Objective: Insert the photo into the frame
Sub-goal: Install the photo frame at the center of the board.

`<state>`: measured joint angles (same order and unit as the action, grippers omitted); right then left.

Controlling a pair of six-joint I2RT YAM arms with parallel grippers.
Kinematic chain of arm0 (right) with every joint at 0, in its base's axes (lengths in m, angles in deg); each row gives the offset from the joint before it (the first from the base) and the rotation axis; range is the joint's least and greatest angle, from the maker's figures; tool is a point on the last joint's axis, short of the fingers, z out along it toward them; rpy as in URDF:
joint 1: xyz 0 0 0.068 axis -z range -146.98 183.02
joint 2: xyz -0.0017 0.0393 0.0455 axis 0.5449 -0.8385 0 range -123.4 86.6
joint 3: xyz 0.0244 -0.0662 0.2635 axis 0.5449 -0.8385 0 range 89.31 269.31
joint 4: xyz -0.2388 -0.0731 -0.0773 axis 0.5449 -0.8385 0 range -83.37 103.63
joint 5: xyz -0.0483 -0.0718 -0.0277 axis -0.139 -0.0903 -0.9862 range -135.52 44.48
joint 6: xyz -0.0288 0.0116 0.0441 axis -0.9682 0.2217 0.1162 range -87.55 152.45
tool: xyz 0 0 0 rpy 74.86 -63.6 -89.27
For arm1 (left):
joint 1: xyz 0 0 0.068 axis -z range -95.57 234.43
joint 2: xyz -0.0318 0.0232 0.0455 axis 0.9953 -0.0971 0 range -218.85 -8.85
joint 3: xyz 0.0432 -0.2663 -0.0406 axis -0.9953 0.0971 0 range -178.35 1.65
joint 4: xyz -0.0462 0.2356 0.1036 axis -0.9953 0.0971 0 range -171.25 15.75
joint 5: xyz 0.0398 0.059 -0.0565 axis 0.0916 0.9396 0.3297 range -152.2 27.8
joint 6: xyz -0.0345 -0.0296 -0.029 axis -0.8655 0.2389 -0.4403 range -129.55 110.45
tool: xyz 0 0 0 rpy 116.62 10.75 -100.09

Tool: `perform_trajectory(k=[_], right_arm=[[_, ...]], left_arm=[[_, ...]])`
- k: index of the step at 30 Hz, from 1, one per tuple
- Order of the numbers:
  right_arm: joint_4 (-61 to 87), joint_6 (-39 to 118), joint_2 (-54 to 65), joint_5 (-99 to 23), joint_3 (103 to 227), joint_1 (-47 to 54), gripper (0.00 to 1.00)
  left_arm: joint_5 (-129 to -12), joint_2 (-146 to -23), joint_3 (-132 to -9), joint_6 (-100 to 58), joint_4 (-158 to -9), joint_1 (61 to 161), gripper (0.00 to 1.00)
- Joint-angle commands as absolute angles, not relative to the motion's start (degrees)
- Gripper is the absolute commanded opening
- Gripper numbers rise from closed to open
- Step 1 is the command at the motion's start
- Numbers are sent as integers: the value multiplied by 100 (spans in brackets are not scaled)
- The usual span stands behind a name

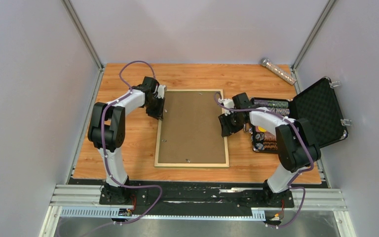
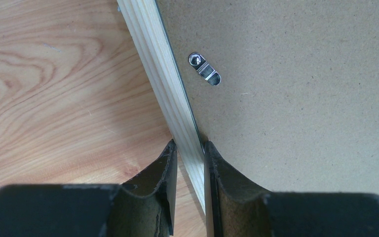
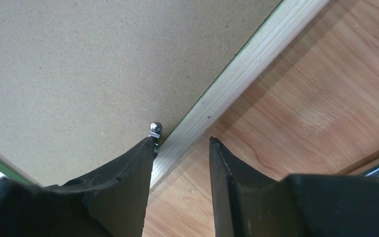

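Observation:
The frame (image 1: 191, 164) lies face down on the table, pale wood rails up, with a brown backing board (image 1: 192, 126) filling it. The photo is hidden. My left gripper (image 1: 159, 112) is at the frame's left rail. In the left wrist view the gripper (image 2: 189, 144) is closed on the rail (image 2: 158, 64), one finger outside it and one on the board side. A metal turn clip (image 2: 205, 69) lies just ahead. My right gripper (image 1: 225, 129) is at the right rail. In the right wrist view it (image 3: 181, 140) is open, its left fingertip at a small metal clip (image 3: 155, 128) beside the rail (image 3: 246, 69).
An open black case (image 1: 321, 111) holding rows of poker chips (image 1: 269, 106) stands right of the frame, close to my right arm. A clear tube (image 1: 278, 70) lies at the back right corner. Grey walls enclose the table on three sides.

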<state>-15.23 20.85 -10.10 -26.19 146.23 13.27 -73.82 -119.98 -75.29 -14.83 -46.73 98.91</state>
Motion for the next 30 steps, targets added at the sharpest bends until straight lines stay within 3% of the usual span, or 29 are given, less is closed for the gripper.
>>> perform_trajectory(k=[1, 23, 30], right_arm=[[-1584, 1847, -923, -3018, 14423, 1169, 43], [-1568, 1641, -876, -3995, 14475, 1004, 28], [-1730, 1819, -768, -3579, 14704, 1016, 31]], left_arm=[[-7551, -12258, -7422, -1388, -4900, 9946, 0], [-7602, -12288, -7419, -1384, -4891, 9946, 0], [-7609, -12282, -7422, -1377, -4872, 9946, 0]])
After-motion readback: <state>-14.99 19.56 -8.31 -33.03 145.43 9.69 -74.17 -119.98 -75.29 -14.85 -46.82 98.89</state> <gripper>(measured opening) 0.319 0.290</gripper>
